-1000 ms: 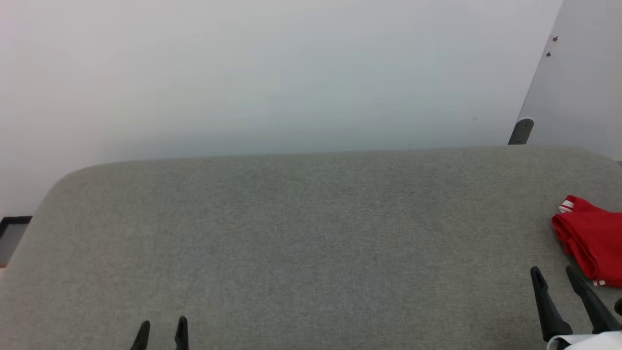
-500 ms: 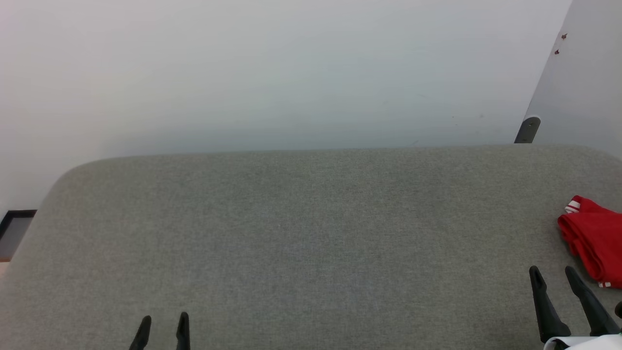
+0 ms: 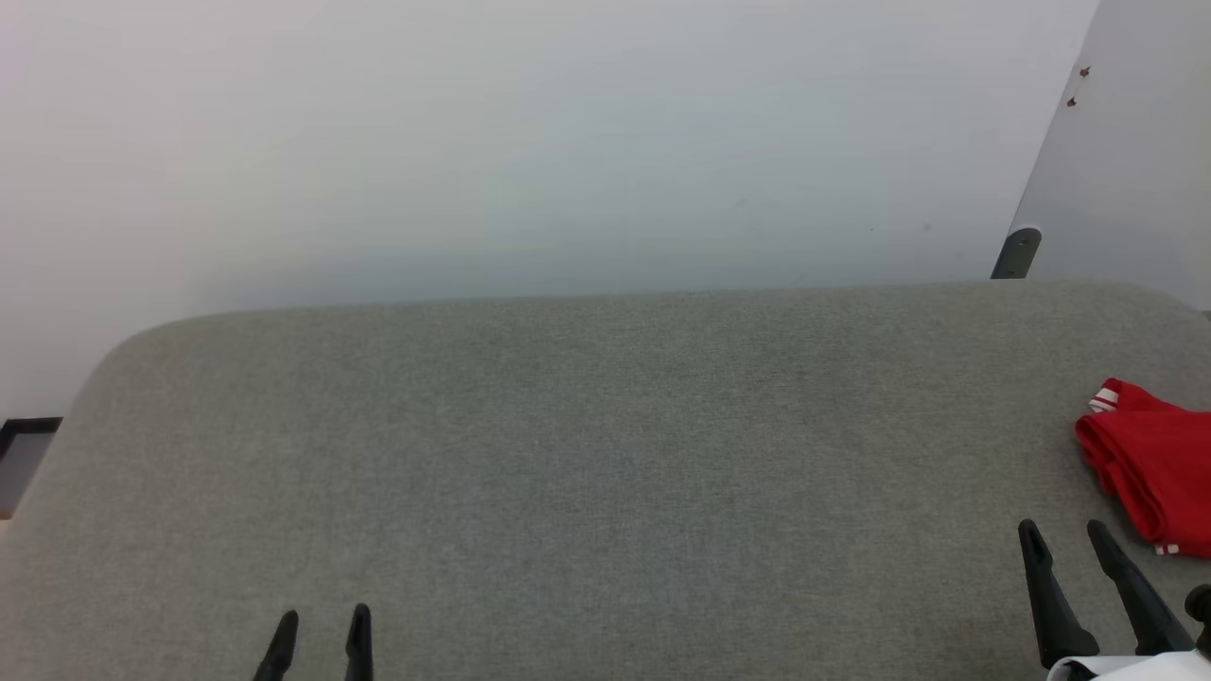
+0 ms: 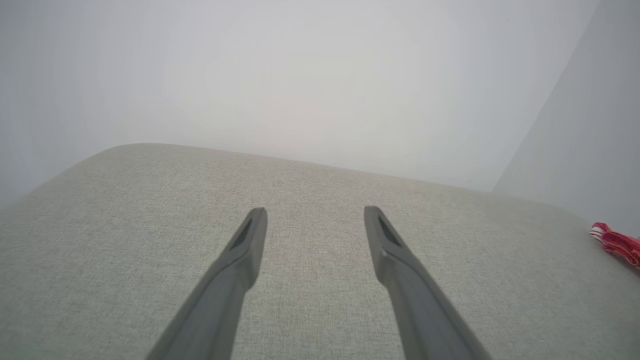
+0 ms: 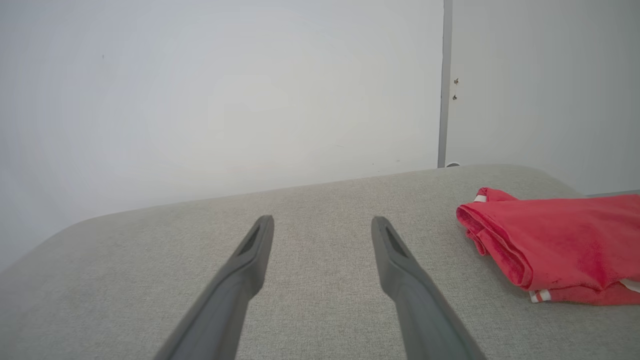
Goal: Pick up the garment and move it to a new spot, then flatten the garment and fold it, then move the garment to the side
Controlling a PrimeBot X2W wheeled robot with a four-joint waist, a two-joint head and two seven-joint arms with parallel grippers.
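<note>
Red garment (image 3: 1149, 473): likely soft, light | take by thick folded edge | left gripper (image 3: 324, 613), right gripper (image 3: 1061, 526): wide, empty

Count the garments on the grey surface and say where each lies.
1. The garment lies folded at the surface's far right, near the right gripper; more could lie outside the frame.

Slender, black, two-fingered left gripper (image 3: 323, 619) and matching right gripper (image 3: 1061, 530): seen close, the long matte fingers (image 4: 237, 270) read charcoal grey and taper to blunt, narrow tips. Each finger bears an elongated recessed slot on its inner face near the tip. Behind the right gripper, a smooth white wrist housing (image 3: 1126, 667) and a small round black knob (image 3: 1202, 602).
</note>
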